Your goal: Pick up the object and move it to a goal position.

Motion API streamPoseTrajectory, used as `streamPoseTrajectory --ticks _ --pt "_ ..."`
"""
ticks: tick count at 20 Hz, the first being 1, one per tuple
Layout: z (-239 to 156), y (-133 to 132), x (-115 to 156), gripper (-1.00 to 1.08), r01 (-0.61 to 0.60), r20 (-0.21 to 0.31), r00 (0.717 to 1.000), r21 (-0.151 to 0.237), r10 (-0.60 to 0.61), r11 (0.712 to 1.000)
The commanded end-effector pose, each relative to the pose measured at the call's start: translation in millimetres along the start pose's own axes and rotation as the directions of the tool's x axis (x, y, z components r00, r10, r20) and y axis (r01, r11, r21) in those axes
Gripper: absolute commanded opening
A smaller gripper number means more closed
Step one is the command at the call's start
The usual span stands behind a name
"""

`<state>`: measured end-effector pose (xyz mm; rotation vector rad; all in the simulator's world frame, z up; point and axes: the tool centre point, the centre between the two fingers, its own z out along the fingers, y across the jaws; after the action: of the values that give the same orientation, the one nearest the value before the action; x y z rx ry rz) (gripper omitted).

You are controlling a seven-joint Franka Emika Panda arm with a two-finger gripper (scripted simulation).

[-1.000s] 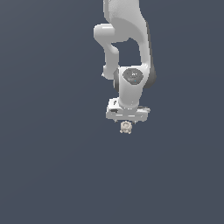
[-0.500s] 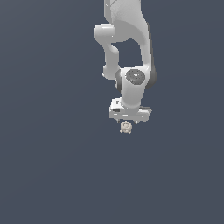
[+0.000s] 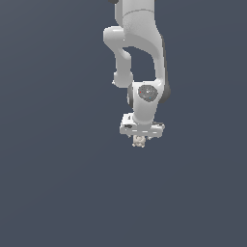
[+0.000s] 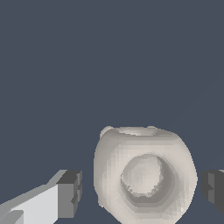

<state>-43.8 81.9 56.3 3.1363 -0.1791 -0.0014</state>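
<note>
The end effector (image 4: 141,190) is open around the object (image 4: 143,175); it should squeeze evenly before lifting.

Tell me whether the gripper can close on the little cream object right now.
Probably yes. The object sits between the open gripper fingers, a clear gap on each side and nothing blocking.
</note>
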Motion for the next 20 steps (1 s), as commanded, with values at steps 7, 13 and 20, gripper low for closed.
streamPoseTrajectory --ticks 7,13,20 --pt "16.8 -0.5 0.7 -1.0 -0.001 -0.001 1.0 0.0 0.001 1.0" --pt "16.8 -0.5 0.7 -1.0 -0.001 -0.001 1.0 0.0 0.001 1.0" --pt "12.9 -0.1 1.2 -1.0 -0.002 -0.001 1.0 0.0 0.002 1.0"
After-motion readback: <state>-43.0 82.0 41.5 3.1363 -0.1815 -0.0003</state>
